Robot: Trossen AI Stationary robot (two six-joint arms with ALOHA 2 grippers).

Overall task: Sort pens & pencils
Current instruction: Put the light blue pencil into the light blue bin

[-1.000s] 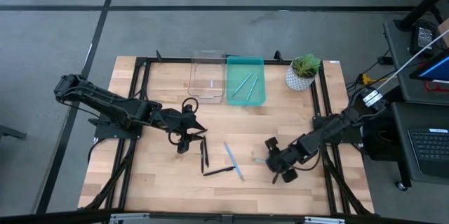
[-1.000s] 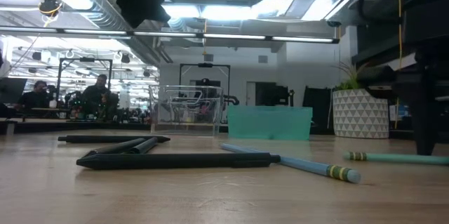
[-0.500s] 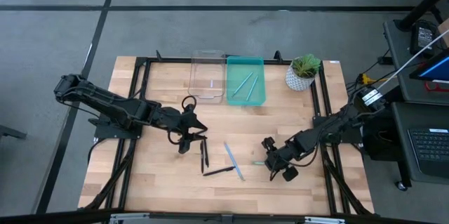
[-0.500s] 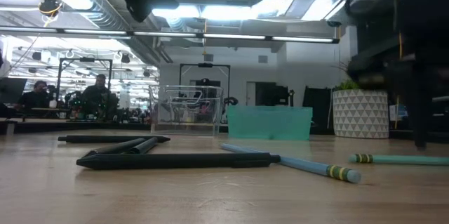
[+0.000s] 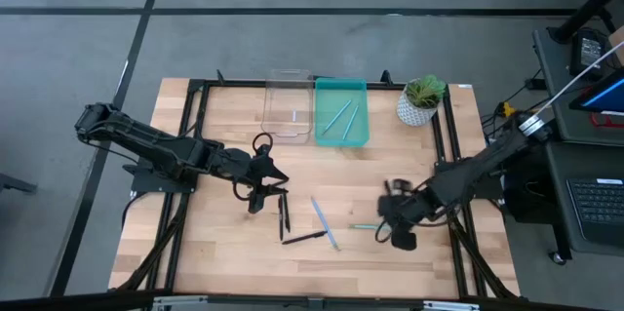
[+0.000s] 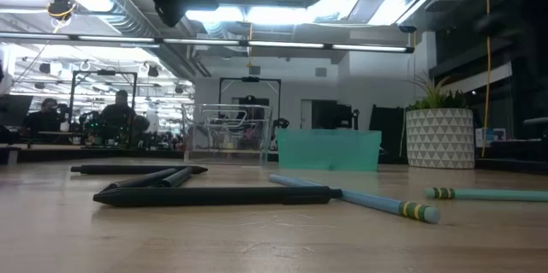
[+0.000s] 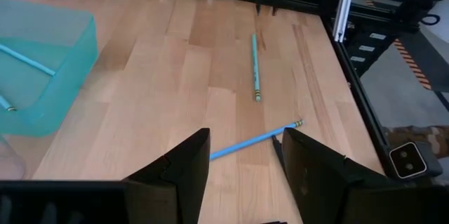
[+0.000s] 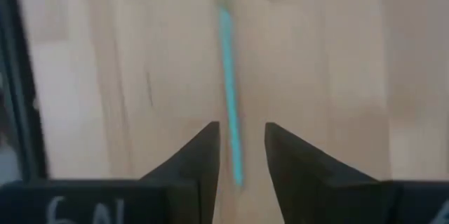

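Note:
Black pens (image 5: pixel 285 215) (image 5: pixel 304 238) and a light blue pencil (image 5: pixel 325 221) lie flat on the wooden table (image 5: pixel 224 262) near its middle. A shorter teal pencil (image 5: pixel 363 225) lies to their right, also seen in the low view (image 6: pixel 488 193). My right gripper (image 5: pixel 390 215) hangs above this pencil, pointing steeply down. In its wrist view (image 8: pixel 242 140) it is open, with the teal pencil (image 8: pixel 228 90) on the table below the gap. My left gripper (image 5: pixel 268 186) (image 7: pixel 244 150) stands open above the table, left of the black pens.
A teal bin (image 5: pixel 341 111) holding two teal pencils stands at the far middle, with a clear bin (image 5: pixel 288 106) to its left. A potted plant (image 5: pixel 421 99) stands at the far right. A black frame (image 5: pixel 450 145) runs along the table's sides.
My right gripper has risen from just above the table and rolled about its own axis. In the low view its dark shape at the right has gone up to the top edge of the picture. The teal pencil stays flat on the table.

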